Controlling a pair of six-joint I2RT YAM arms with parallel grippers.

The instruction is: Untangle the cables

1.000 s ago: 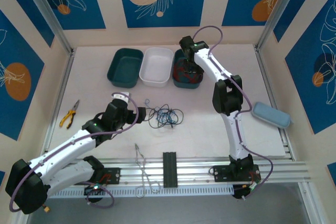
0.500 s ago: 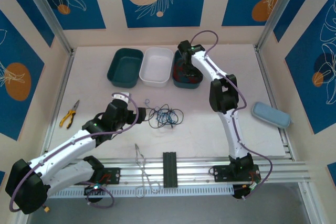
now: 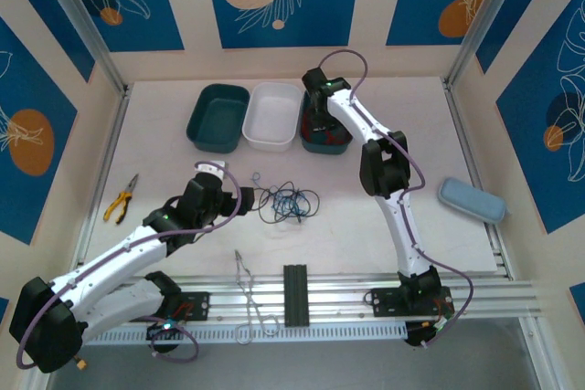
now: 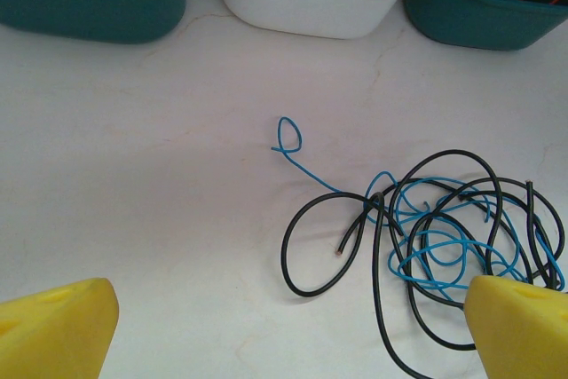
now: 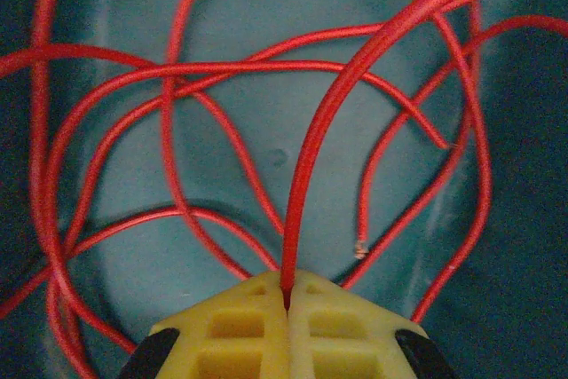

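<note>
1. Overhead, three trays stand in a row at the far side of the surface [image 3: 164, 166]: one teal tray [image 3: 218, 117], one white tray [image 3: 272, 114] and a second teal tray [image 3: 344, 142].
2. Right gripper [image 5: 288, 295]: reaching into the second teal tray, jaws clenched on one strand of the red cable [image 5: 306, 175]. Its loops lie over the tray floor and run off the edges of the wrist view, so their full extent cannot be traced.
3. Left gripper [image 4: 284, 326]: well above the surface, jaws released and spread wide, touching nothing.
4. Tangle on the surface, just right of the left gripper: one blue cable [image 4: 309, 173] interlaced with the black cable [image 4: 376, 237]. The number of black strands is hard to make out, and the tangle's right part is hidden behind a yellow finger [image 4: 519, 326].
5. Also present: one pair of yellow-handled pliers [image 3: 120, 198], one blue-grey case [image 3: 471, 199] and one pair of silvery scissors or forceps.
</note>
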